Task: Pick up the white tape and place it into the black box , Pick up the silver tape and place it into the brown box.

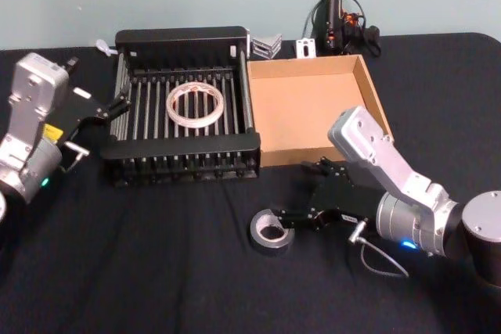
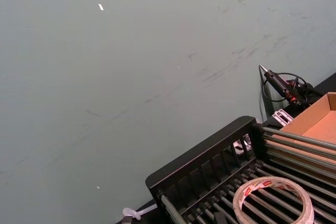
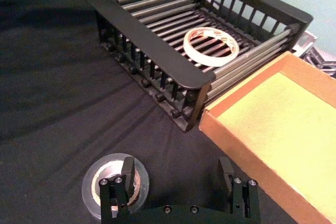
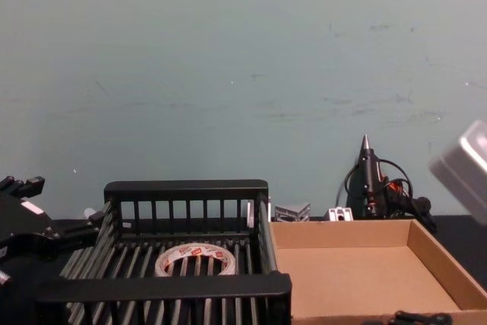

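The white tape lies flat on the slatted floor of the black box, and it also shows as a red-printed ring in the right wrist view. The brown box stands right beside the crate with nothing in it. On the black cloth in front lies the silver tape. My right gripper is open and low over it; one finger hangs above the roll's core and the other is outside the roll. My left gripper is open beside the crate's left wall, holding nothing.
A glue gun with cables stands at the table's back edge, next to small metal pieces and a white tag. A thin cable loops on the cloth by my right wrist. Bare black cloth spreads across the front.
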